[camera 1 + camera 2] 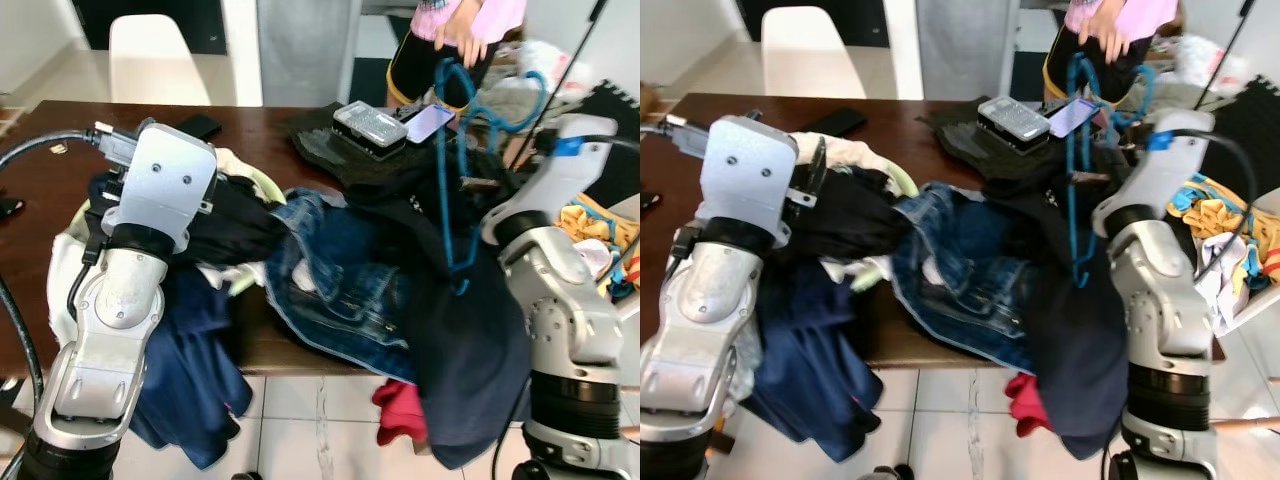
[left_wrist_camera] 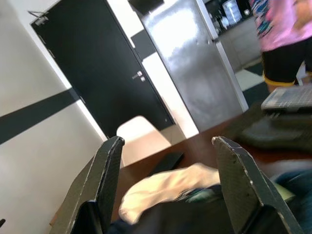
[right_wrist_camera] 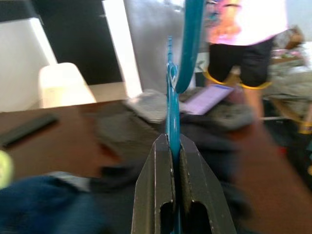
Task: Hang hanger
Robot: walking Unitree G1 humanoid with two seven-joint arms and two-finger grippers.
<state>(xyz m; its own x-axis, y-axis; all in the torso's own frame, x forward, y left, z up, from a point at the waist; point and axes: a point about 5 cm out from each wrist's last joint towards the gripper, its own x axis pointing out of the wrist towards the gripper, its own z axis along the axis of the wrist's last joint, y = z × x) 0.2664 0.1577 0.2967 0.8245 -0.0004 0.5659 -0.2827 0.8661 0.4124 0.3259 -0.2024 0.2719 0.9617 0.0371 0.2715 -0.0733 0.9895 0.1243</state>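
Note:
A blue plastic hanger stands upright over the right end of the clothes pile. Its hook end curls near a person's hand. In the right wrist view my right gripper is shut on a thin blue bar of the hanger. The right arm reaches in from the right side of the table. My left arm is raised over the left of the pile, and my left gripper is open with nothing between its fingers.
A brown table carries a heap of clothes, with jeans and a dark garment draped over the front edge. A clear box, two phones and a white chair lie behind. A person stands behind the table, just right of centre.

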